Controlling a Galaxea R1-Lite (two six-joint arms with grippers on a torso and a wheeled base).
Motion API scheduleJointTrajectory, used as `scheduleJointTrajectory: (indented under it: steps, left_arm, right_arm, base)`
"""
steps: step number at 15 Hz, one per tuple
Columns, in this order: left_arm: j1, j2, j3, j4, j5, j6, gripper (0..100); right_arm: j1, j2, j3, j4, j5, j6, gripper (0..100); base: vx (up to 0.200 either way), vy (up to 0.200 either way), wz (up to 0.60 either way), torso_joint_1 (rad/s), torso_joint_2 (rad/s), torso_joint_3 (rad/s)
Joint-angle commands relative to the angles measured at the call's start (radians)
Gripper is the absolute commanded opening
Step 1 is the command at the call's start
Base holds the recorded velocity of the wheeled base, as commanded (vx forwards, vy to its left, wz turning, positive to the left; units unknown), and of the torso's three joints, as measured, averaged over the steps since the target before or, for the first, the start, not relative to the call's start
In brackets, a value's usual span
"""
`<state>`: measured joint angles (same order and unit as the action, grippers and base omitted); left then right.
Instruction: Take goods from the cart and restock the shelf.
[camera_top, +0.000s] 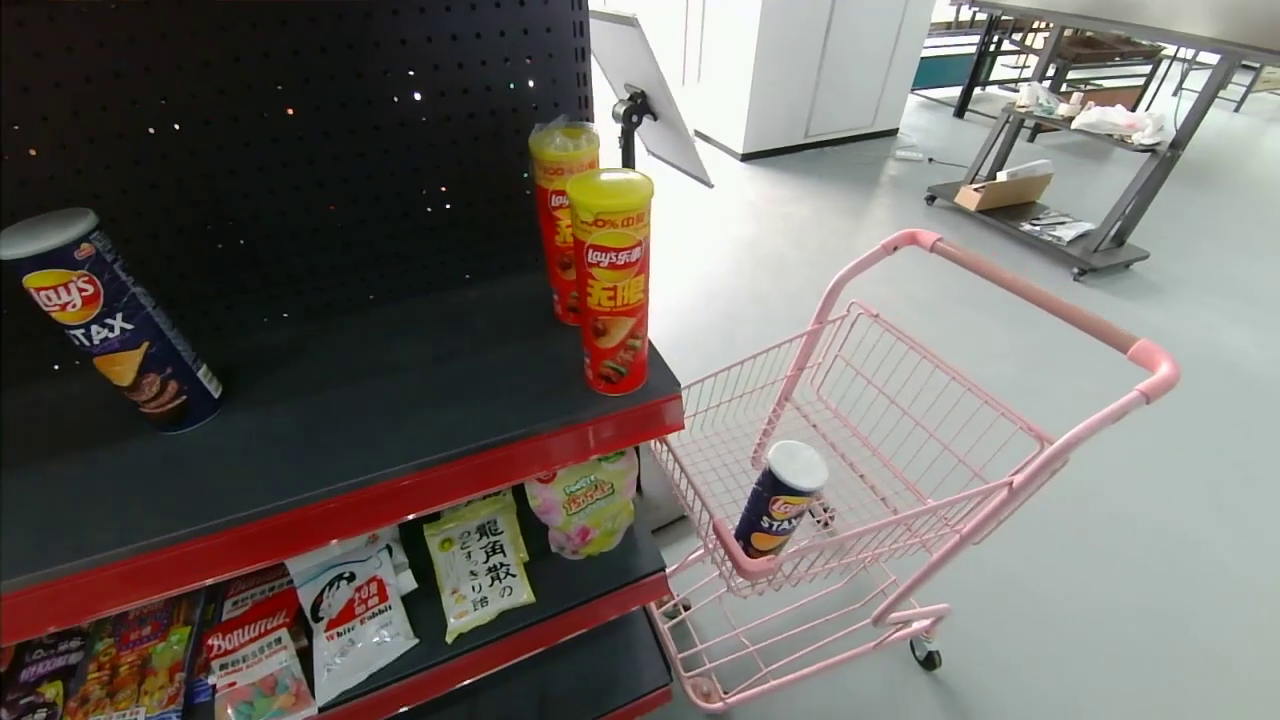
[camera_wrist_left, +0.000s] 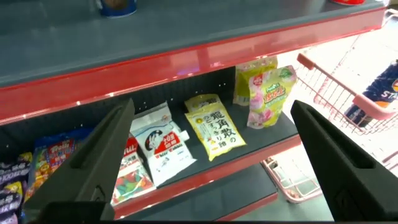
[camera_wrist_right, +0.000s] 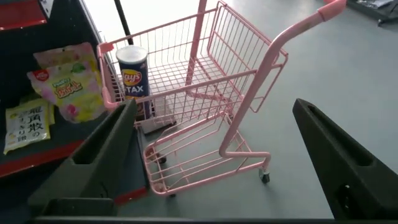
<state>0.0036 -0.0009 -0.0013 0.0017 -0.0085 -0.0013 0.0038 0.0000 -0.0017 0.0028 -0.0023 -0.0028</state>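
Restocking: one can waits in the cart, both grippers empty.

The black shelf with a red front lip (camera_top: 380, 490) has bare board between the dark blue chip can with a grey lid (camera_top: 110, 320) and the two red-and-yellow chip cans (camera_top: 610, 280). Just beside its right end stands the pink wire shopping cart (camera_top: 900, 400). The dark blue cylindrical chip can with a white lid (camera_top: 780, 497) stands in the basket corner nearest the shelf. The right arm looks better placed. I would drop in from above, clear of the wire rim, grip the body below the lid and lift straight up before swinging across. The right gripper (camera_wrist_right: 214, 106) faces the cart, jaws wide and empty. The left gripper (camera_wrist_left: 211, 109) faces the lower shelf's sweet bags (camera_wrist_left: 214, 127), jaws equally wide, holding nothing.
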Motion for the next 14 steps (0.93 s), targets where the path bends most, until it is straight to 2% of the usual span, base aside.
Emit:
scheduleJointTrajectory:
  steps: [1,8,14]
  left_arm:
    - [-0.001,0.001,0.001,0.001,0.001,0.000,100]
    - [-0.001,0.001,0.001,0.001,0.001,0.000,100]
    - [-0.001,0.001,0.001,0.001,0.001,0.000,100]
  right_arm:
    - [-0.001,0.002,0.000,-0.001,0.001,0.000,100]
    - [-0.001,0.002,0.000,-0.001,-0.002,0.003,100]
    - [-0.001,0.000,0.000,-0.001,-0.002,0.003,100]
  base:
    - [0.000,0.000,0.00,0.000,0.00,0.000]
    - [0.000,0.000,0.00,-0.011,0.02,0.016]
    - [0.000,0.000,0.00,-0.133,0.36,0.214]
